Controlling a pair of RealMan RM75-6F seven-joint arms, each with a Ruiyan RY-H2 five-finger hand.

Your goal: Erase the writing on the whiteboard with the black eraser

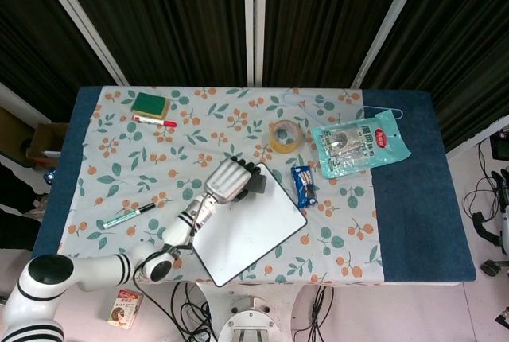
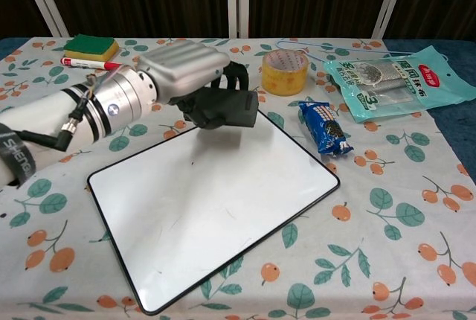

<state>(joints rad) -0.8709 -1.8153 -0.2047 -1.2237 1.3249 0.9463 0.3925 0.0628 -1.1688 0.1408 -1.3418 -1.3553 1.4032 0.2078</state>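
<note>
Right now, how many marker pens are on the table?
2. A red-capped marker lies beside the green sponge at the far left; a green marker lies near the left edge. Others may be hidden.

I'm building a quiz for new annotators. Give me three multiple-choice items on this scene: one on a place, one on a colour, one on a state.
1. Where is the tape roll?
A. on the whiteboard
B. on the cloth beyond the whiteboard
C. in the robot hand

2. What colour is the top of the sponge?
A. green
B. red
C. white

3. What is the left robot hand doing?
A. hanging open
B. gripping the black eraser
C. holding a marker

Answers: 1 B, it sits past the whiteboard; 2 A, green over yellow; 3 B, fingers wrap the eraser.
</note>
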